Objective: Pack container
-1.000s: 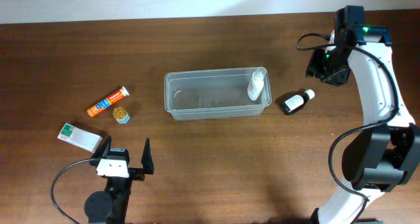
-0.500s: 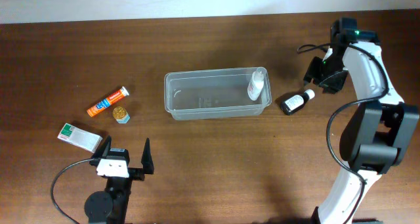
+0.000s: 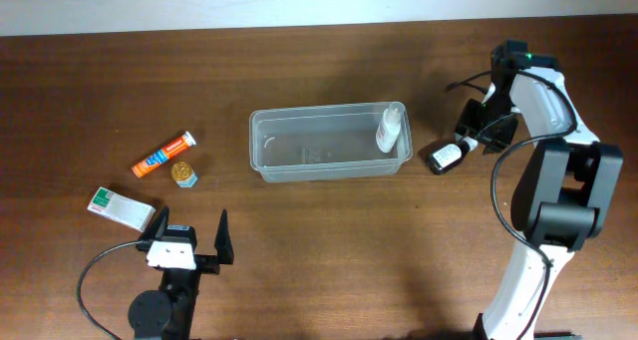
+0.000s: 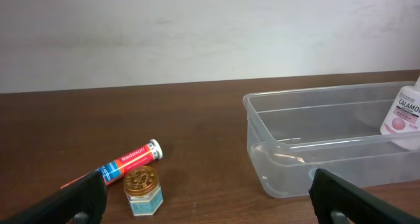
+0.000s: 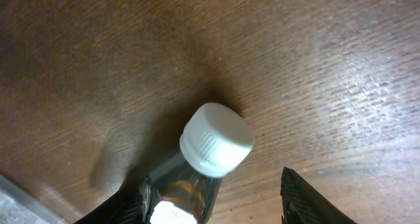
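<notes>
The clear container [image 3: 319,112] stands mid-table with a white calamine bottle [image 3: 391,129] upright in its right end. A dark amber bottle with a white cap [image 3: 447,156] lies on the table just right of it. My right gripper [image 3: 467,141] hangs open over the bottle's cap end. In the right wrist view the bottle [image 5: 216,140] lies between the open fingers [image 5: 210,207], which do not touch it. My left gripper [image 3: 192,232] is open and empty near the front left. The left wrist view shows its fingers [image 4: 210,204] facing the container [image 4: 315,94].
An orange tube [image 3: 163,155], a small gold-lidded jar [image 3: 182,172] and a green-and-white box [image 3: 122,207] lie at the left. The tube [image 4: 128,161] and the jar [image 4: 143,188] also show in the left wrist view. The right arm's cable [image 3: 469,81] loops behind the gripper.
My right gripper has moved left and down from the back right until it is over the dark bottle's cap. The left arm and all the objects have not moved.
</notes>
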